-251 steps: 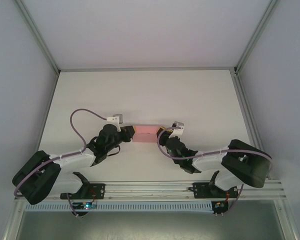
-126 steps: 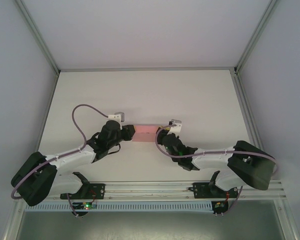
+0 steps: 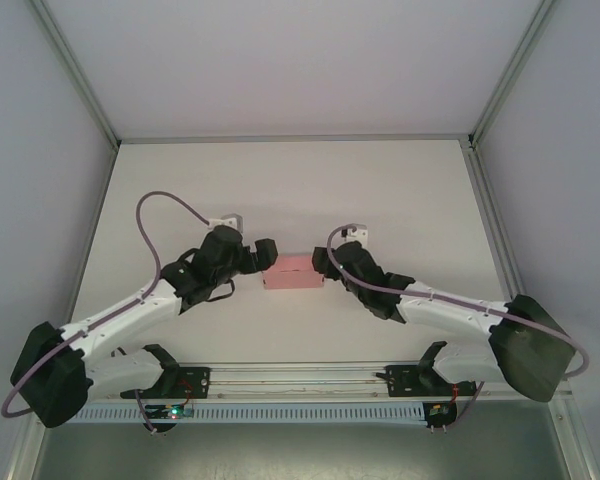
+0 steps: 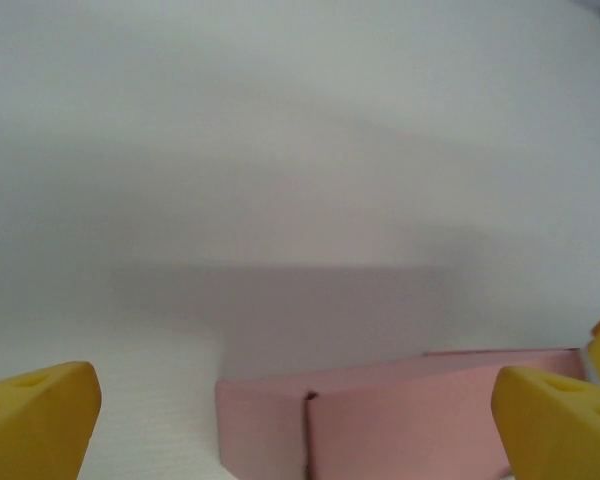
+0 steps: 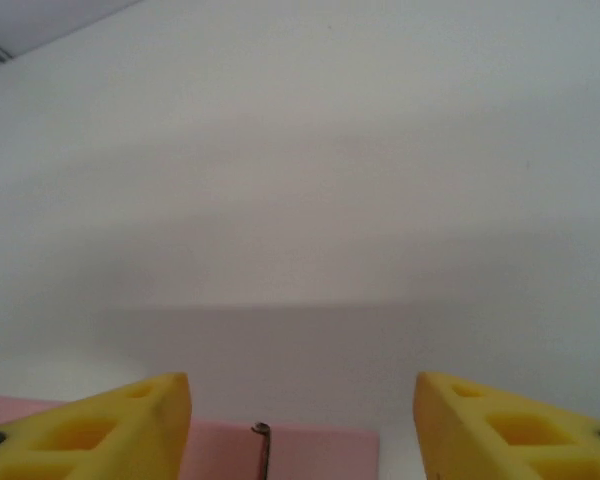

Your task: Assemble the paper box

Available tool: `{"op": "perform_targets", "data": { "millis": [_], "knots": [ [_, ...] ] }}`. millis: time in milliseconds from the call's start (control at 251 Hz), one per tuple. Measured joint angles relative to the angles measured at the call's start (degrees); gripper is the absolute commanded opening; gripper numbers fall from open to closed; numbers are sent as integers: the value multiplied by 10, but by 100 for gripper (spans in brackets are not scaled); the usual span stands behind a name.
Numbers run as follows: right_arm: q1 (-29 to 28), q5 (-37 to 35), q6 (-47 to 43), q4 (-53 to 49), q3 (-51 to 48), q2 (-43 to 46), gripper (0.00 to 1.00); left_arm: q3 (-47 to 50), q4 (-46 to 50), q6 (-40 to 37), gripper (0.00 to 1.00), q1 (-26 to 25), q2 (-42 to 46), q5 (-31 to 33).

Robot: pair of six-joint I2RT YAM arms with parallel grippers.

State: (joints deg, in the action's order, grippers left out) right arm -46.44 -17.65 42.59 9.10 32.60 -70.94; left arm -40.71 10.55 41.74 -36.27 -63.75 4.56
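The paper box (image 3: pixel 293 272) is a small closed pink rectangular box lying on the white table between my two grippers. My left gripper (image 3: pixel 267 254) stands open at the box's left end, above and just clear of it. In the left wrist view the box (image 4: pixel 400 410) lies low between the yellow fingertips (image 4: pixel 35 420), with a seam down its near face, and the left gripper (image 4: pixel 300 425) holds nothing. My right gripper (image 3: pixel 322 264) stands open at the box's right end. In the right wrist view the box (image 5: pixel 310 452) shows low under the right gripper (image 5: pixel 302 430), apart from the right-hand finger.
The white table (image 3: pixel 280 190) stretches bare behind the box. Grey walls and metal frame rails (image 3: pixel 75 80) enclose it on the left, right and back. The arm bases sit on the rail at the near edge (image 3: pixel 300 378).
Both grippers have opened and let go of the box's ends. The box now rests on the table a little nearer the bases, and both arms have shifted.
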Motion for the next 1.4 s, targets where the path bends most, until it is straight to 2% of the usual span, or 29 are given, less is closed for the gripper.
{"op": "perform_targets", "data": {
  "millis": [80, 96, 112, 231, 315, 483, 619, 714, 826, 930, 1002, 1077, 1165, 1401],
  "knots": [
    [27, 38, -29, -17, 24, 20, 87, -49, 40, -5, 100, 17, 8, 11],
    [32, 49, -40, -18, 29, 24, 96, -58, 47, -6, 100, 22, 9, 13],
    [38, 59, -42, -18, 33, 28, 98, -68, 56, -6, 100, 29, 9, 15],
    [81, 175, -154, -29, 73, 45, 98, -122, 110, -6, 100, 93, 7, 15],
    [81, 237, -288, -84, 123, 43, 98, -137, 142, -6, 100, 136, 1, 15],
    [19, 294, -625, -219, 222, -4, 98, -125, 179, -9, 100, 174, -3, 4],
    [-3, 309, -800, -340, 308, -113, 98, -100, 195, -13, 100, 191, 0, 3],
    [-4, 294, -871, -407, 375, -201, 98, -75, 205, -13, 100, 198, 15, 7],
    [-16, 246, -911, -450, 416, -265, 96, -50, 217, -13, 100, 203, 42, 16],
    [-30, 199, -925, -471, 435, -306, 87, -44, 230, -15, 100, 207, 63, 31],
    [-38, 172, -932, -477, 442, -321, 72, -43, 234, -16, 100, 208, 78, 38],
    [-47, 142, -940, -479, 446, -329, 49, -38, 235, -17, 100, 210, 93, 46],
    [-60, 90, -935, -472, 445, -329, 37, -30, 235, -17, 100, 210, 106, 52],
    [-77, -59, -953, -319, 355, -285, 38, -15, 238, -17, 100, 210, 121, 59]
  ]
}}
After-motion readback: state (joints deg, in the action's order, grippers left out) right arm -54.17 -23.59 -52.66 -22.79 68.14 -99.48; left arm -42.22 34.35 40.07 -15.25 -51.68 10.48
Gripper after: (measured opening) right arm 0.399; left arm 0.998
